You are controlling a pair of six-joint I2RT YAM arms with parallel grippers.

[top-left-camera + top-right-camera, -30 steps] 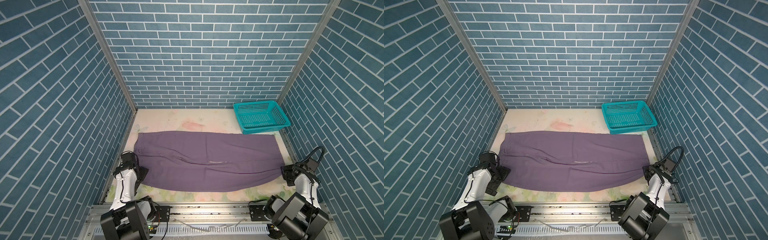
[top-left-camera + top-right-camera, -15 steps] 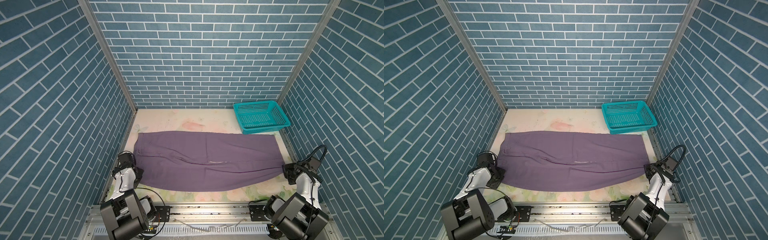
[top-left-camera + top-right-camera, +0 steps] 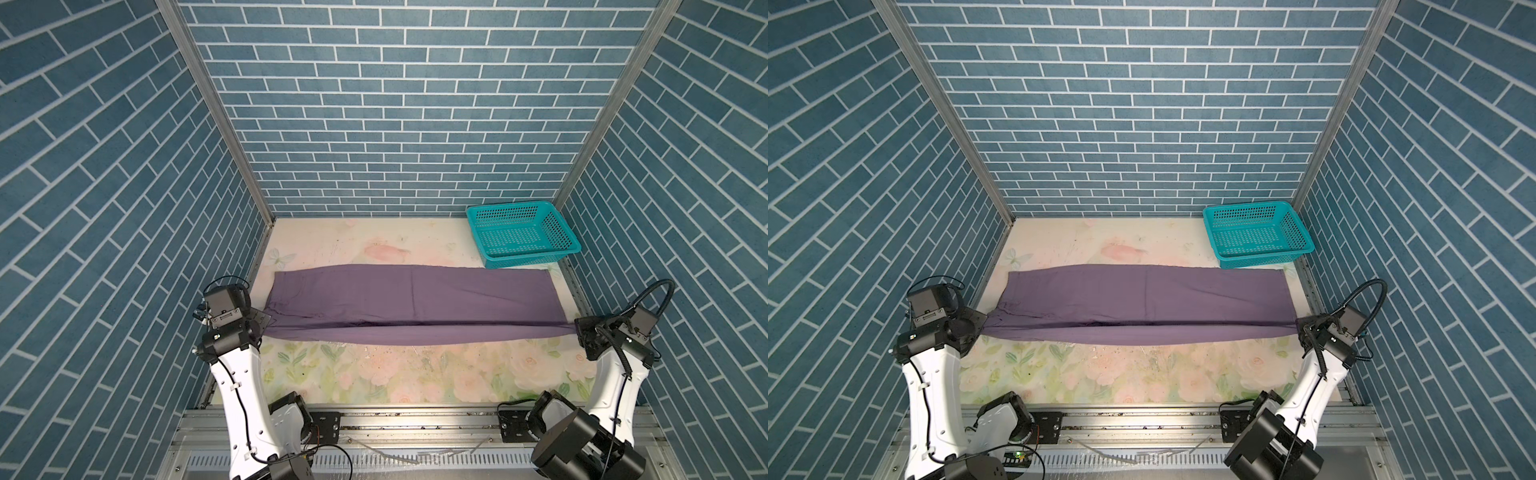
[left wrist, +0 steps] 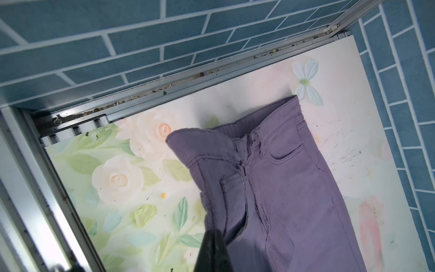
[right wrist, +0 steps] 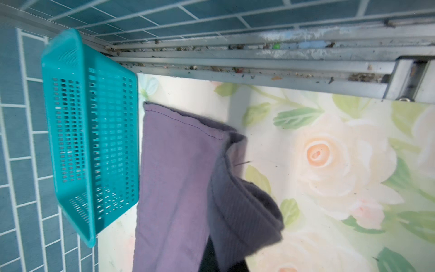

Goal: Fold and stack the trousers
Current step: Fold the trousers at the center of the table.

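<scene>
Now: left gripper [image 3: 262,325] clamped on near waistband corner, right gripper [image 3: 577,328] clamped on near-leg hem. Between your two grips: purple trousers [image 3: 415,297] strung taut, near edge raised, far half flat on floral mat [image 3: 374,374]. Long axis runs arm to arm, side to side. Judgement: fold goes away from you, both arms together. Teal basket [image 3: 521,237] sits just beyond right-hand hem.

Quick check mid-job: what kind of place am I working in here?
Probably a mock-up robot test cell, not a real room: brick-print walls on an aluminium frame, a floral-print tabletop, and two robot arms mounted on a front rail.
</scene>
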